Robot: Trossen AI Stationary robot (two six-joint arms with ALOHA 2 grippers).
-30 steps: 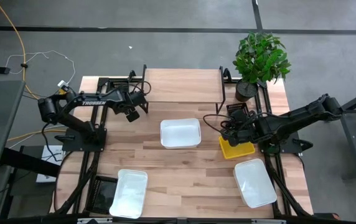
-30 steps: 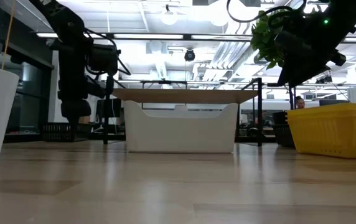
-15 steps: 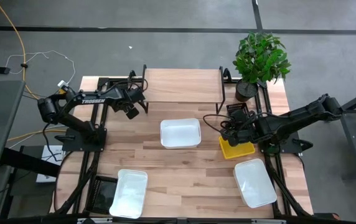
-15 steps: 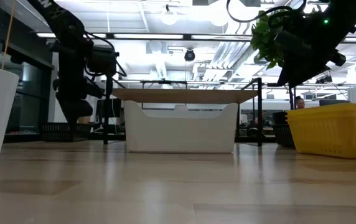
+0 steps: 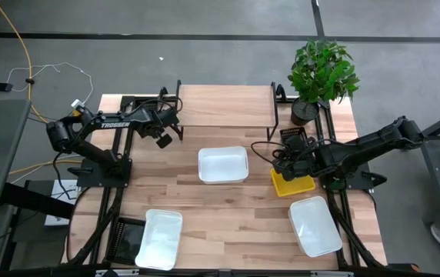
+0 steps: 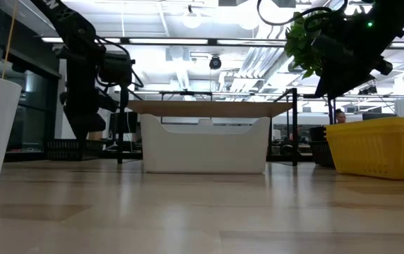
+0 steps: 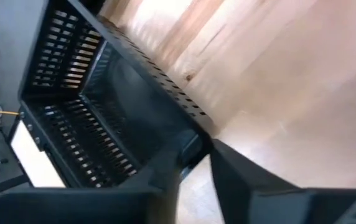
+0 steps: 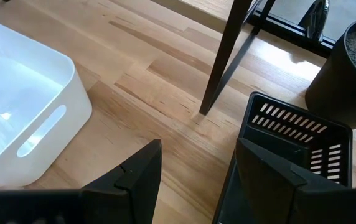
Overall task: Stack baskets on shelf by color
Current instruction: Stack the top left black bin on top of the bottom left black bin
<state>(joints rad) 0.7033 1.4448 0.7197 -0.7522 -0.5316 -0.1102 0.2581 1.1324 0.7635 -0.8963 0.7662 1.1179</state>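
Observation:
My left gripper [image 7: 193, 165] is at the table's far left, beside the shelf [image 5: 226, 106], shut on a black slotted basket [image 7: 78, 112]. That basket also shows in the low view [image 6: 64, 149], under the gripper [image 6: 82, 125]; in the high view the arm partly hides it. My right gripper [image 5: 285, 159] hangs open over bare table, touching nothing, between a second black basket [image 8: 296, 143] and a yellow basket [image 5: 291, 185]. A white basket [image 5: 222, 165] lies mid-table in front of the shelf. Two more white baskets [image 5: 162, 238] [image 5: 314, 225] lie near the front edge. My left gripper has the black basket's side wall at its top rim [image 7: 193, 134], near a corner. One finger [image 7: 162, 174] is inside the basket and the other [image 7: 234, 177] outside. The fingers slant down onto the rim from above. In the low view the basket's bottom sits on the table.
A potted plant [image 5: 320, 73] stands at the far right corner, its pot [image 8: 346, 68] just behind the second black basket. A shelf leg [image 8: 224, 56] stands ahead of my right gripper. A third black basket [image 5: 128, 238] lies at the near left.
My left gripper has shifted a little toward the table's far edge and tipped slightly over the black basket. My right arm has kept still.

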